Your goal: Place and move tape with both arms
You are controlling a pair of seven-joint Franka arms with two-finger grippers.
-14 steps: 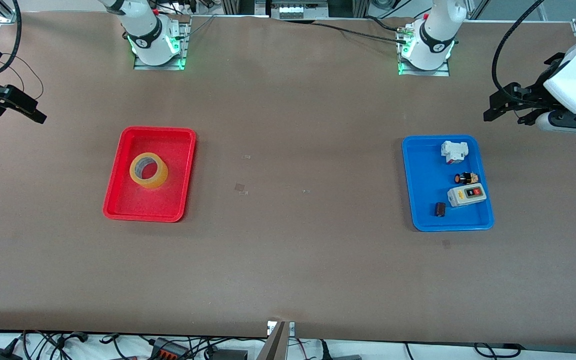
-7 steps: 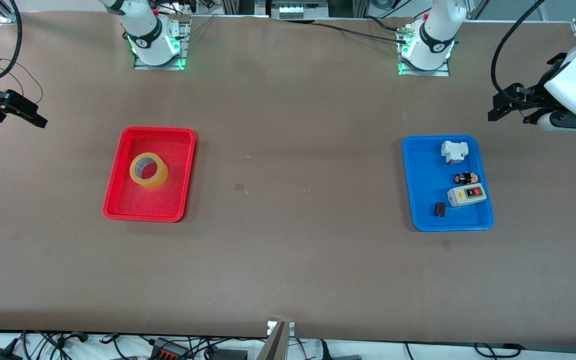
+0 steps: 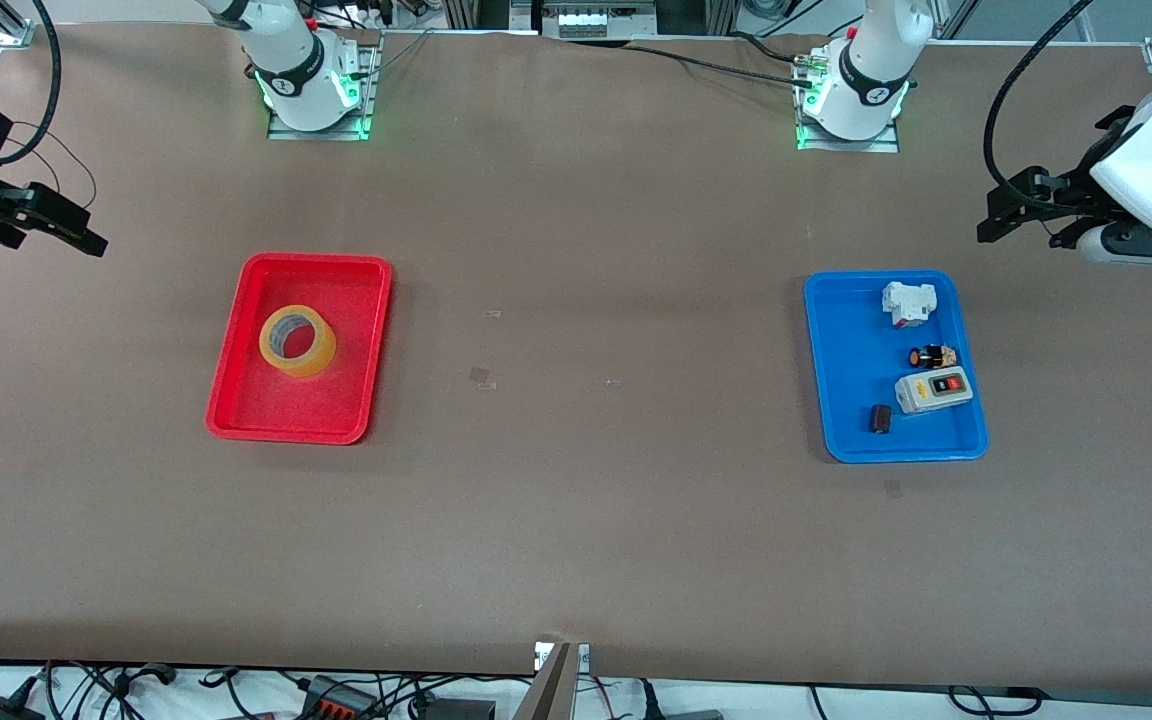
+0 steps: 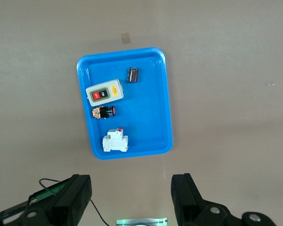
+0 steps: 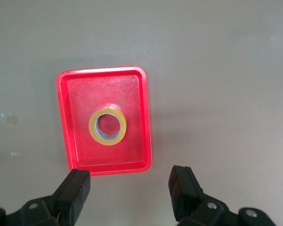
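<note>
The tape [image 3: 314, 360], a translucent yellow roll, lies flat in the red tray [image 3: 236, 420] toward the right arm's end of the table. The right wrist view shows the tape [image 5: 92, 126] from above in the same red tray [image 5: 75, 155]. My right gripper [image 3: 76, 230] hangs open over the bare table at that end, apart from the tray, and nothing sits between its fingers [image 5: 130, 176]. My left gripper [image 3: 1026, 228] hangs open and empty over the table at the left arm's end, beside the blue tray [image 3: 851, 340]. Its empty jaws [image 4: 130, 183] show in the left wrist view.
The blue tray [image 4: 151, 108] holds a white block [image 3: 908, 302], a black and orange button [image 3: 931, 356], a grey switch box [image 3: 933, 391] and a small dark cylinder [image 3: 880, 419]. Bits of clear tape stick to the table's middle [image 3: 481, 376]. Both arm bases stand along the table's edge farthest from the front camera.
My right gripper has drifted slightly toward the red tray. My left gripper has shifted very little. Both stay open, and the tape has not moved.
</note>
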